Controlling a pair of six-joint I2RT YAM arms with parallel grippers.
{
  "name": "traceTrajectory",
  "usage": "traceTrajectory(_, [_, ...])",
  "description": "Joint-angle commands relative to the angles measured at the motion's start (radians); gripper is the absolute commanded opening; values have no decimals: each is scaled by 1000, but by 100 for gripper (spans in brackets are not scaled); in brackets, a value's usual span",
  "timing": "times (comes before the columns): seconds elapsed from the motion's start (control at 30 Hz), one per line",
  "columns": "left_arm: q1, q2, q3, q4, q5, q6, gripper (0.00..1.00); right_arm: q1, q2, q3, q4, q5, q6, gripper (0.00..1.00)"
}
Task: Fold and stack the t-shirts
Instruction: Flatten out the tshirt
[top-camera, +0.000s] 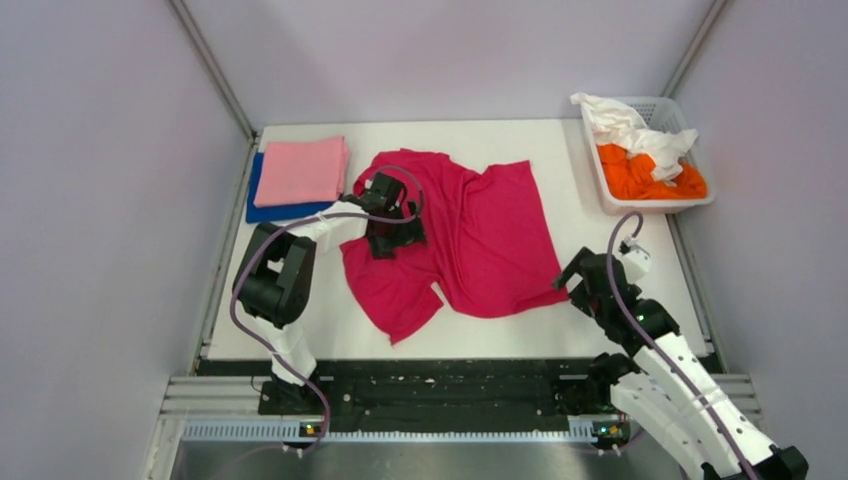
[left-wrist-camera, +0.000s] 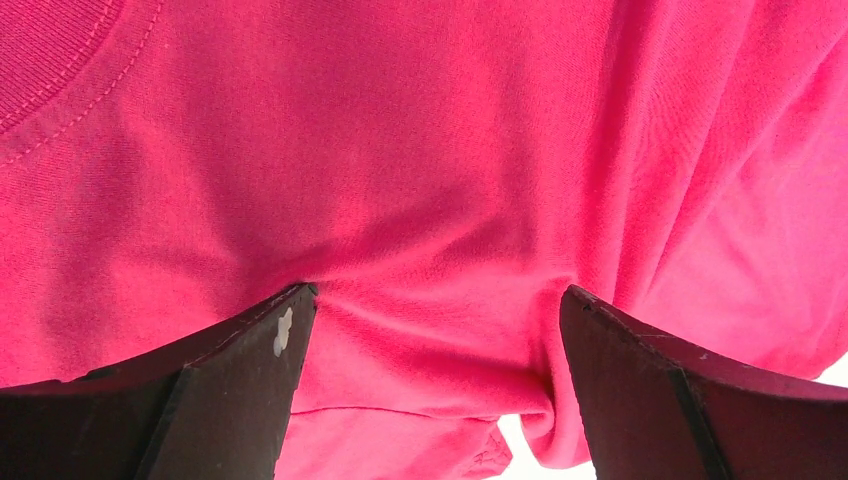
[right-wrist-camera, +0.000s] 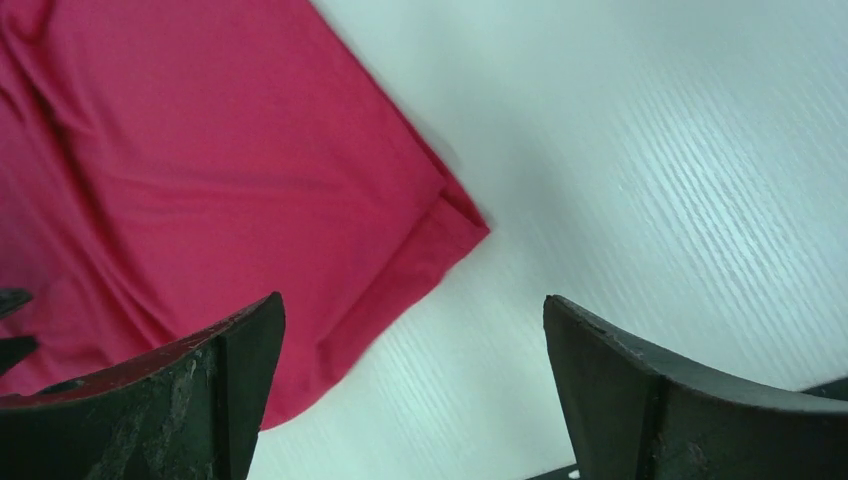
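Left gripper (left-wrist-camera: 437, 297) is set down on the red shirt (top-camera: 490, 230) near its collar, jaws apart; right gripper (right-wrist-camera: 412, 300) is held wide open beside the hem corner.

The left arm (top-camera: 281, 278) is stretching from the near edge of the desk (top-camera: 520, 335) towards its middle, left end effector (top-camera: 390, 232) angling downward, jaws gaping wide. The right arm (top-camera: 660, 352) is crouching near the near-right corner, right end effector (top-camera: 574, 278) hovering low, jaws spread too.

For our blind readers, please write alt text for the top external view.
Left gripper on a wrinkled magenta-red t-shirt, mid-table. Far left: folded pink shirt on blue shirt. Far right: basket holding orange shirt and white shirt.
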Motion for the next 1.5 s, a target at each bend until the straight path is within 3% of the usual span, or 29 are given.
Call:
traceTrajectory(0.0, [14,19,4,-62,-66,41,98,-6,-36,-13,139,-67,-102,99])
traceTrajectory(0.23, [55,92,102,-81,-82,76,98,-6,228,58,268,-194,-249,92])
traceTrajectory(0.5, [153,266,409,-201,-68,152,98,-22,619,195,435,-276,-310,88])
traceTrajectory(0.67, [141,147,352,-187,-46,197,98,-30,761,271,431,-280,-359,85])
traceTrajectory(0.9, [104,-191,51,-167,-82,143,99,-31,720,238,431,-280,-360,84])
traceTrajectory(1.07, [64,-340,-132,-279,-168,80,98,-30,608,159,380,-266,-316,83])
traceTrajectory(1.23, [-11,-409,-290,-325,-201,15,88,-31,434,80,256,-192,-259,80])
traceTrajectory(1.47, [-65,-373,-359,-182,-96,-41,74,-31,368,-18,272,-292,-231,61])
